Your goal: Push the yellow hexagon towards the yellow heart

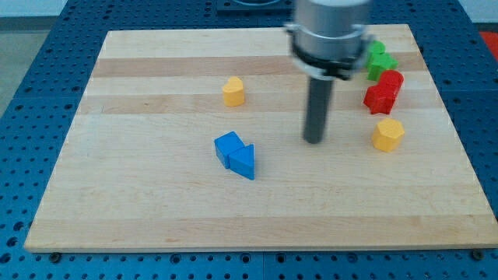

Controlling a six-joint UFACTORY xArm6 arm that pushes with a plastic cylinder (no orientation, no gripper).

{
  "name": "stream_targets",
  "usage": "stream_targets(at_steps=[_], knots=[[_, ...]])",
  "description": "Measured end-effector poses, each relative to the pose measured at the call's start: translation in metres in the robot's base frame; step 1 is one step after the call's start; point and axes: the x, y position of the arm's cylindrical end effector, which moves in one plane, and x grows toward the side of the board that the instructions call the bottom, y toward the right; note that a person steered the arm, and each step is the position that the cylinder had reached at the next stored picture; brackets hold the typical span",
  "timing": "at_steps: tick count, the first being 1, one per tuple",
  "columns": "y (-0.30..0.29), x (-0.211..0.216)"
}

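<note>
The yellow hexagon [387, 134] lies on the wooden board [156, 202] at the view's right. The yellow heart [233, 91] lies up and to the left, near the board's middle top. My tip [313, 141] rests on the board between them, well to the left of the hexagon and apart from it, and to the lower right of the heart. The rod hangs from the arm's grey flange [328, 31] at the view's top.
Two blue blocks [235, 153] touch each other left of my tip, below the heart. Two red blocks [384, 91] sit just above the hexagon. Green blocks [379, 61] lie above those, near the board's top right corner.
</note>
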Motion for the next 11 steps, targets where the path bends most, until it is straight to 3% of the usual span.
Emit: stream_targets(at_steps=[2, 3, 4, 5, 6, 7, 8, 10, 11], knots=[[0.103, 0.063], [0.143, 0.037], [0.127, 0.004], [0.073, -0.014], [0.038, -0.014], [0.086, 0.004], [0.083, 0.026], [-0.026, -0.002], [-0.039, -0.004]])
